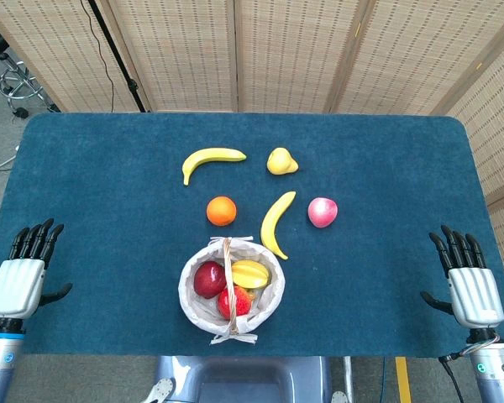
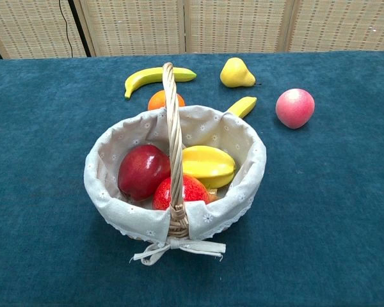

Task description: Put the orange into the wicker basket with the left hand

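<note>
No readable text, label, brand, number or sign anywhere: none on the dark blue felt-covered table [image 1: 101, 252], none on the round cloth-lined wicker basket [image 2: 115, 192] (only a small flower print), none on the fruit.

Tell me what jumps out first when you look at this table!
The wicker basket near the front edge grabs the eye, lined with white cloth and already holding a red apple, a yellow starfruit and another red fruit. Just behind it sits the bright orange, with bananas, a pear and a pink peach scattered around.
</note>
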### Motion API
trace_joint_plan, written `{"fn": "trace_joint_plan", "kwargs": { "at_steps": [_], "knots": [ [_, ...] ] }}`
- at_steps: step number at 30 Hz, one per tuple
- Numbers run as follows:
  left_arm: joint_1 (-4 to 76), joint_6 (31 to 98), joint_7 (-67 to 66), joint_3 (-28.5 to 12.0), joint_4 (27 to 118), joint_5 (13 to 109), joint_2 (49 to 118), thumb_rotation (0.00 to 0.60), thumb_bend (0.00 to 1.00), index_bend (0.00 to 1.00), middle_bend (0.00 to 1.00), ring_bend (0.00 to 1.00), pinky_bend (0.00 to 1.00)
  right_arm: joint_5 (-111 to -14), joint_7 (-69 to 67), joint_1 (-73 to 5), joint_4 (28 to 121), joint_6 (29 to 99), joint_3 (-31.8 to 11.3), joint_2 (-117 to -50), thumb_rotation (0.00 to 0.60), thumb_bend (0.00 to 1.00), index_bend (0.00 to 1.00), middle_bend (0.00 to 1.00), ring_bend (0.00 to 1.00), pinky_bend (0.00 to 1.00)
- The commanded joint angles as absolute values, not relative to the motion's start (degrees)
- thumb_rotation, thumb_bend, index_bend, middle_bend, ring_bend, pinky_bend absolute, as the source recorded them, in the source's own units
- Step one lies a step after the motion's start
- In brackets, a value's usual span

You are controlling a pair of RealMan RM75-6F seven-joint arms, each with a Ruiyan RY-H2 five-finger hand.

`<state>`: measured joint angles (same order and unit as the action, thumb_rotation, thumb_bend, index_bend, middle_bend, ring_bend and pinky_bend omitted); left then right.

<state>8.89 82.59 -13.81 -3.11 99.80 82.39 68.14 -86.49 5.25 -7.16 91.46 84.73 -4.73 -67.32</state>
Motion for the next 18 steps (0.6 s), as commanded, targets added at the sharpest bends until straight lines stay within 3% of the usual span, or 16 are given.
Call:
{"fn": "trace_joint_plan", "kwargs": {
  "at_steps": [1, 18],
  "knots": [
    [8.99, 82.35, -13.90, -3.05, 99.74, 82.35, 68.25, 0.600, 0.13, 0.00, 0.00, 0.00, 0.00, -86.46, 5.30, -7.16, 91.42, 84.68, -4.72, -67.34, 0.600, 0.00, 0.05, 0.00, 0.00, 0.00],
    [10.05, 79.54, -5.69, -2.78, 98.13, 83.32, 66.74, 0.600, 0.13, 0.00, 0.00, 0.00, 0.00, -85.32, 4.71, -7.20, 91.65, 84.09, -5.13, -66.82, 0.600, 0.00, 0.05, 0.00, 0.00, 0.00]
  ]
}}
